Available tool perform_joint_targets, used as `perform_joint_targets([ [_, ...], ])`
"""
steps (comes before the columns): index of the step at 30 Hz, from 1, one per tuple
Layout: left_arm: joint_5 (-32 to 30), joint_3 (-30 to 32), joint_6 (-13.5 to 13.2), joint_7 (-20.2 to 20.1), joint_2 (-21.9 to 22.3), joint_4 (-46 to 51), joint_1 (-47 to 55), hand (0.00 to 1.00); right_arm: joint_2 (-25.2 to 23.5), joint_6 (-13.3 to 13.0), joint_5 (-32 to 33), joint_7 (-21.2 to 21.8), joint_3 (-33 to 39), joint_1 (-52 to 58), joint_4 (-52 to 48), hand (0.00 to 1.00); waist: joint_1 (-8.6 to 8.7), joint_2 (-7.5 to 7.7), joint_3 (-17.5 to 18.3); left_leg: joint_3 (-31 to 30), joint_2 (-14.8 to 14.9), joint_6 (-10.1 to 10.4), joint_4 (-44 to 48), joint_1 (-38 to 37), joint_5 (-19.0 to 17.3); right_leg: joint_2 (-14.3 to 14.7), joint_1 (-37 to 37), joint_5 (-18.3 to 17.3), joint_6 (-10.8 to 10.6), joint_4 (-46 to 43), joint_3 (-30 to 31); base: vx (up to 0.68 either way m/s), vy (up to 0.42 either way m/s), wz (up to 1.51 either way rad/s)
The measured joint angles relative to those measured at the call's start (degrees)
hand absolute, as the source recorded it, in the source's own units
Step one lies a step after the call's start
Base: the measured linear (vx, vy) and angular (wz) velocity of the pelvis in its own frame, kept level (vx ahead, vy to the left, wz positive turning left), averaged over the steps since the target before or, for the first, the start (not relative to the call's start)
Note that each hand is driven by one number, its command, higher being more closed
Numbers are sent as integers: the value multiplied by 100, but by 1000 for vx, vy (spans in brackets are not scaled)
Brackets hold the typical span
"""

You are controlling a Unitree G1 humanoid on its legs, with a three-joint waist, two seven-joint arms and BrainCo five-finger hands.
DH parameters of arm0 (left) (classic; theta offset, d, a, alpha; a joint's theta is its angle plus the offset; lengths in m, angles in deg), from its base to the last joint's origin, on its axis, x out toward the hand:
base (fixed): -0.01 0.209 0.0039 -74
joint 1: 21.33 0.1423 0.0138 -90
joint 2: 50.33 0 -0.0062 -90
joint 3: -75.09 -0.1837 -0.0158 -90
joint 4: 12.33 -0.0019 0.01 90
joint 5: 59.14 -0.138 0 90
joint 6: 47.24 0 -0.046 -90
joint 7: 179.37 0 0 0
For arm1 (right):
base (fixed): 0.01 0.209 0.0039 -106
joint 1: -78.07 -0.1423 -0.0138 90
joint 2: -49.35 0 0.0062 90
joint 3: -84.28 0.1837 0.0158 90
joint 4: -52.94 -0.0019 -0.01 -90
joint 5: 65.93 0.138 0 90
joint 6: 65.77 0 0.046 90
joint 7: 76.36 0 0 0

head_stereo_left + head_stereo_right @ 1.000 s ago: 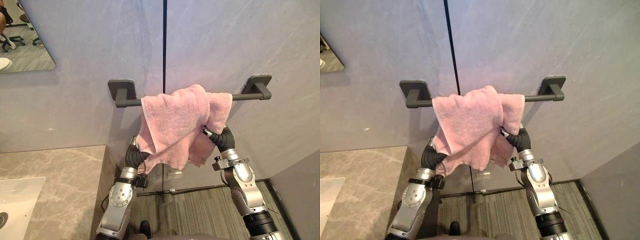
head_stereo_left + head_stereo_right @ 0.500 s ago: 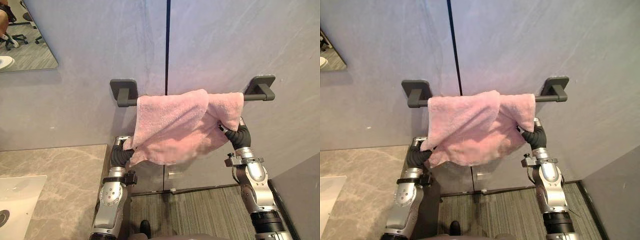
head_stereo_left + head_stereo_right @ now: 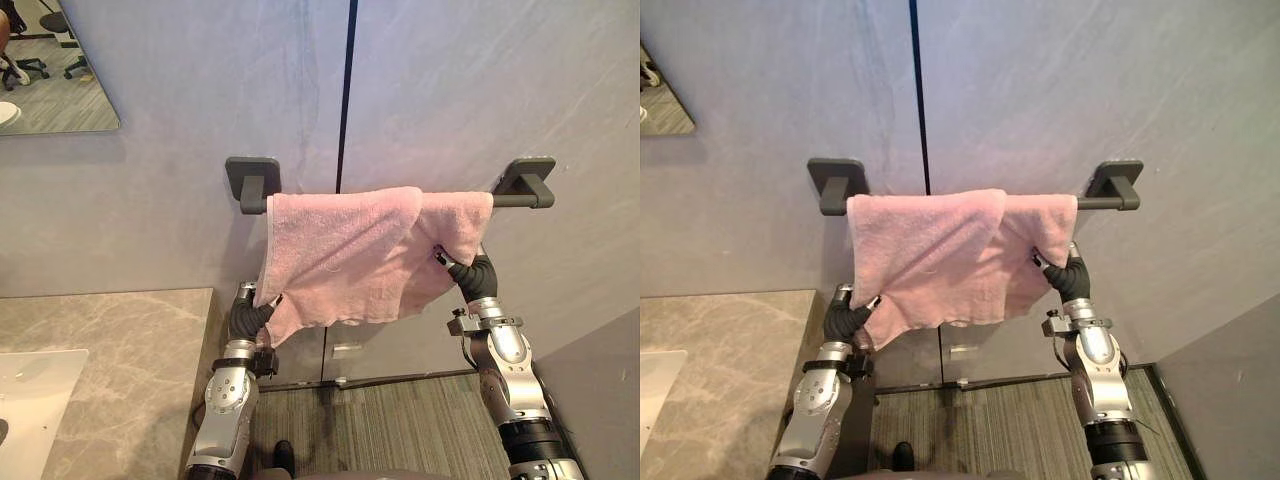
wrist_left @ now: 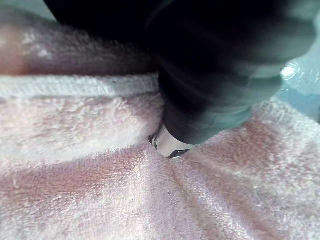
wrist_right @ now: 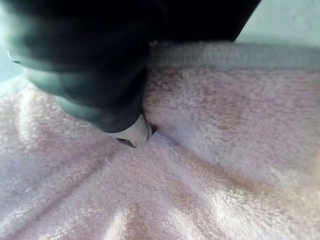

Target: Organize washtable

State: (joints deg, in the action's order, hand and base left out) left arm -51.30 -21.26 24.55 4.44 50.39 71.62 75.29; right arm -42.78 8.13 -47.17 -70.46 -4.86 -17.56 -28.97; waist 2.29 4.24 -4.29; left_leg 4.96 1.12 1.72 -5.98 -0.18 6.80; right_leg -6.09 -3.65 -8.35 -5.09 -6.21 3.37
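A pink towel (image 3: pixel 350 250) hangs spread over a dark grey towel bar (image 3: pixel 515 199) fixed to the grey wall. My left hand (image 3: pixel 248 318) holds the towel's lower left corner from below. My right hand (image 3: pixel 474 275) grips the lower right edge, just under the bar's right end. In the left wrist view, the left hand (image 4: pixel 210 100) pinches into the pink towel (image 4: pixel 100 190), which creases around it. The right wrist view has the right hand (image 5: pixel 90 75) pressed the same way into the towel (image 5: pixel 225 150). The fingers are mostly buried in the cloth.
A beige marble countertop (image 3: pixel 110 340) with a white sink (image 3: pixel 30 390) lies at the lower left. A mirror (image 3: pixel 55 70) hangs at the upper left. Striped grey carpet (image 3: pixel 400 430) covers the floor below the bar.
My hands have pulled apart, and the bunched towel is now spread flat along the bar. The right hand moved toward the bar's right end. The camera also shifted slightly.
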Motion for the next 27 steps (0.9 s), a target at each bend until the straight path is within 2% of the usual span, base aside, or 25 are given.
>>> perform_joint_targets([
  [9,-3,-56,-25,-62,-5,-334,-113,100,-34,-37,-294,-75,-2,-177,382,100,-2,7,24,-5,-23,4,0,14,-39,-4,-23,-22,36,73,-14,0,0,0],
  [14,-3,-105,-42,-117,-7,-578,-162,100,-110,-94,-366,-128,-1,-191,438,100,-3,-45,92,-4,-32,1,0,14,-59,-11,-60,-21,38,144,-16,15,-5,0],
  [15,-6,-108,-39,-117,-7,-667,-165,0,-148,-111,-372,-137,-1,-190,458,100,-2,-65,114,-3,-33,5,1,11,-64,-12,-63,-20,35,150,-13,36,-15,-1],
  [16,-8,-108,-33,-117,-7,-732,-168,0,-186,-120,-398,-193,0,-191,458,0,1,-74,119,-4,-32,11,1,2,-68,-11,-76,-14,24,160,-14,35,-17,-1],
  [20,-8,-101,-20,-108,-16,-924,-164,0,-248,-123,-562,-270,60,-157,600,0,3,-84,121,-2,-27,31,1,-35,-85,-8,-131,-5,10,207,-14,0,0,0],
  [27,-4,-95,153,1,-23,-1039,-118,0,-584,-102,-705,-622,372,-33,860,0,7,-96,112,5,-26,35,0,-34,-108,-9,-137,-5,11,229,-13,0,0,0],
])
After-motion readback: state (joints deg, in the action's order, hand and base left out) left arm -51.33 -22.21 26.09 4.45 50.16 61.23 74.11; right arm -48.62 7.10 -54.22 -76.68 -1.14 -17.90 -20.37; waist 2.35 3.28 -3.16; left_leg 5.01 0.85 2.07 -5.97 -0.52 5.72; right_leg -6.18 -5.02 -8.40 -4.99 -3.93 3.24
